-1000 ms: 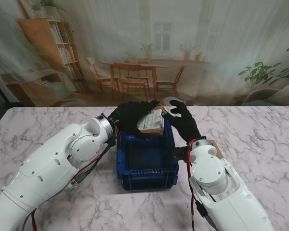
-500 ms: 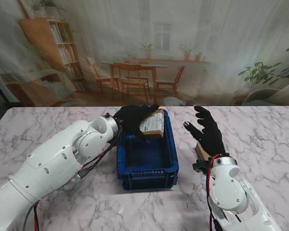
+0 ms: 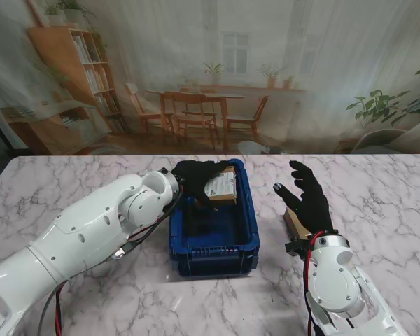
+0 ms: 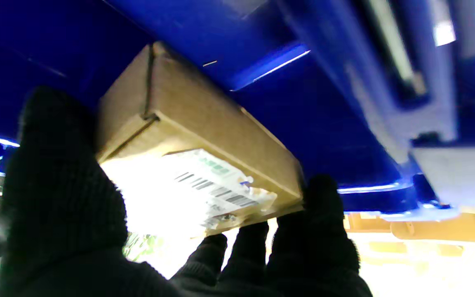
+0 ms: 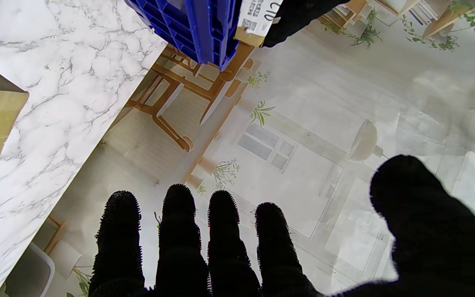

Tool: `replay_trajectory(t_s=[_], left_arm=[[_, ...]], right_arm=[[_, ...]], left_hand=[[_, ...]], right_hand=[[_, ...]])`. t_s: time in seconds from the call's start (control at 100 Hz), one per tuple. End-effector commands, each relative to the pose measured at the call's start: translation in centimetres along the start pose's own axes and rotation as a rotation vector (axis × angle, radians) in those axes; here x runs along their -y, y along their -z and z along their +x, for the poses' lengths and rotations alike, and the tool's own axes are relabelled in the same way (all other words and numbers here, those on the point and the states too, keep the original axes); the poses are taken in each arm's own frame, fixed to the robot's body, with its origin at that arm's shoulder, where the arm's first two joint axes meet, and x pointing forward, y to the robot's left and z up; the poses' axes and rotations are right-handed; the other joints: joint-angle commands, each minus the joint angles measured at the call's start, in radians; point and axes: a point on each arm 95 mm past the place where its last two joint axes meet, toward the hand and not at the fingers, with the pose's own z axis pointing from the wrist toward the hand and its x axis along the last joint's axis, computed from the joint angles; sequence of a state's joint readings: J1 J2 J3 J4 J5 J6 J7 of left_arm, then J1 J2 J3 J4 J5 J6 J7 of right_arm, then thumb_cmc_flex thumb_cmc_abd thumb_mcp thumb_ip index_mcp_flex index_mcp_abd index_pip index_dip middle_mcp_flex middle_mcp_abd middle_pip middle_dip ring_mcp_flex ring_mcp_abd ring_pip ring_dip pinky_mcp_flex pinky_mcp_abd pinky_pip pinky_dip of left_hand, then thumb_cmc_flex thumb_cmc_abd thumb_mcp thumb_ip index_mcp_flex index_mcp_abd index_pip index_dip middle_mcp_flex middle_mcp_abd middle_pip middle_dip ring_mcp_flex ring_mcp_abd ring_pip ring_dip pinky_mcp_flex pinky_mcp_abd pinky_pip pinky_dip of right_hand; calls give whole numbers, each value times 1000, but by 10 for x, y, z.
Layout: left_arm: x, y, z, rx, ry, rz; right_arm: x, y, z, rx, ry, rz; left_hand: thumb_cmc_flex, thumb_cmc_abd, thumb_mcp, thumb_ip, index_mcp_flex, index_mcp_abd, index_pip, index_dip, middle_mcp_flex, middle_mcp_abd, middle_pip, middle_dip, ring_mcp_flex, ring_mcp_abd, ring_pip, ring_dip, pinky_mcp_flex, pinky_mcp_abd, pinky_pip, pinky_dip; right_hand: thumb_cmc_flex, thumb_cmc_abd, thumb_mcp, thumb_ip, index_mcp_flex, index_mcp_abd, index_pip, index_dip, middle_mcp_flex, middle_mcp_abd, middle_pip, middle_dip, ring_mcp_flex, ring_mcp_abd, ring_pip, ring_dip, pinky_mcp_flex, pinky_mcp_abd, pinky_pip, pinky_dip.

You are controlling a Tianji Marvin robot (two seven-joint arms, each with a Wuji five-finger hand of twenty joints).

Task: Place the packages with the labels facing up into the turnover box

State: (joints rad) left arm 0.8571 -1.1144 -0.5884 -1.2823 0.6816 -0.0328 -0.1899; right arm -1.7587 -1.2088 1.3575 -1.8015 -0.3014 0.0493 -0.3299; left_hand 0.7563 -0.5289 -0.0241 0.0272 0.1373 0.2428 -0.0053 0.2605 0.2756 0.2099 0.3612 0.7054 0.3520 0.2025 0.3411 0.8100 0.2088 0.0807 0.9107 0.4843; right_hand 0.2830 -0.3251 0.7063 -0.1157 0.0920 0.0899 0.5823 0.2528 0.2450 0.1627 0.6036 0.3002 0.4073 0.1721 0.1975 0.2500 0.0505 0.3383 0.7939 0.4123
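A cardboard package [image 3: 222, 186], white label up, is gripped by the left robot hand [image 3: 194, 175] inside the blue turnover box [image 3: 214, 257]; the right robot hand [image 3: 308, 198] is spread wide, empty.

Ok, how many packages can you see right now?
2. One package is in the left hand, label up, over the far end of the blue box. A second package lies on the table under the open right hand; others may be hidden.

Marble table and a printed room backdrop

A white marble tabletop [image 3: 70, 182] with grey veining fills the near scene; behind its far edge hangs a backdrop [image 3: 322, 63] showing a bookshelf [image 3: 73, 66] at far left, wooden dining chairs [image 3: 196, 115] (around a table), a window [image 3: 236, 51] and leafy plants [image 3: 378, 105] at right.
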Motion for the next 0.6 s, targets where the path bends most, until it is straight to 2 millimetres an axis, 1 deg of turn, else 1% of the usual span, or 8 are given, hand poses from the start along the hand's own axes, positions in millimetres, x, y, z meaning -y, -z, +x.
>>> replay_trajectory(t_s=[0.0, 0.16, 0.19, 0.27, 0.37, 0.45, 0.51, 0.59], left_arm=[[1, -2, 2, -1, -2, -13], [0, -1, 2, 3, -25, -27], [0, -1, 2, 3, -33, -29], [-1, -1, 1, 4, -44, -35], [-3, -1, 2, -3, -40, -50], [-4, -2, 1, -5, -49, -61], [-6, -2, 1, -4, -51, -68], [-7, -2, 1, -5, -59, -81]], right_arm=[[1, 3, -6, 15, 3, -2], [1, 4, -10, 23, 3, -9], [1, 4, -10, 24, 3, -10], [1, 4, -11, 28, 5, -11], [1, 5, -12, 30, 7, -12], [1, 5, -12, 32, 8, -13], [1, 5, -13, 33, 11, -14], [1, 6, -13, 33, 14, -14]], left_hand=[[290, 294, 230, 32, 0, 0, 1, -6, 134, -125, 181, 0, 87, -46, 160, 20, -19, -36, 20, 22], [251, 294, 149, 19, -1, 6, 0, -3, 114, -105, 157, -12, 61, -30, 137, 7, -46, -20, 12, 27], [242, 298, 116, 12, -1, 7, -1, -2, 107, -98, 140, -21, 52, -24, 126, -3, -54, -16, 11, 33], [204, 300, 73, 4, -2, 9, -3, -1, 69, -71, 99, -43, 13, -7, 99, -23, -70, -8, 6, 40], [167, 307, 35, 0, -4, 7, -11, -11, -11, -26, 22, -94, -56, 18, 77, -40, -104, -3, 5, 61], [125, 307, 19, -5, -3, 12, -15, -31, -65, 2, -32, -134, -91, 23, 64, -52, -118, -9, -3, 72], [98, 307, 14, -10, -3, 13, -19, -50, -101, 12, -78, -173, -113, 23, 55, -61, -129, -13, -7, 81], [49, 307, 13, -21, -3, 15, -20, -85, -125, 27, -186, -261, -146, 32, 28, -88, -148, -13, -21, 92]], right_hand=[[11, 36, -33, 25, -11, -39, -20, 2, -19, -23, -16, -4, -19, -34, -46, -15, -16, -47, -19, 15], [13, 35, -33, 25, -12, -37, -26, 2, -22, -21, -13, -3, -20, -34, -46, -13, -18, -46, -27, 21], [13, 36, -33, 25, -13, -38, -28, 2, -23, -21, -12, -3, -21, -34, -47, -13, -19, -47, -29, 22], [14, 34, -33, 25, -14, -37, -32, 2, -26, -21, -12, -2, -23, -32, -47, -12, -23, -45, -37, 23], [17, 34, -32, 26, -15, -36, -41, 2, -27, -21, -9, -1, -22, -33, -46, -11, -25, -40, -47, 26], [21, 32, -29, 26, -16, -34, -48, 3, -28, -22, -6, -1, -22, -32, -46, -10, -26, -39, -55, 28], [24, 31, -27, 26, -17, -33, -54, 3, -30, -21, -5, 0, -22, -33, -46, -9, -27, -37, -62, 30], [26, 27, -25, 25, -17, -32, -63, 5, -32, -22, -3, 0, -23, -31, -46, -9, -26, -35, -69, 33]])
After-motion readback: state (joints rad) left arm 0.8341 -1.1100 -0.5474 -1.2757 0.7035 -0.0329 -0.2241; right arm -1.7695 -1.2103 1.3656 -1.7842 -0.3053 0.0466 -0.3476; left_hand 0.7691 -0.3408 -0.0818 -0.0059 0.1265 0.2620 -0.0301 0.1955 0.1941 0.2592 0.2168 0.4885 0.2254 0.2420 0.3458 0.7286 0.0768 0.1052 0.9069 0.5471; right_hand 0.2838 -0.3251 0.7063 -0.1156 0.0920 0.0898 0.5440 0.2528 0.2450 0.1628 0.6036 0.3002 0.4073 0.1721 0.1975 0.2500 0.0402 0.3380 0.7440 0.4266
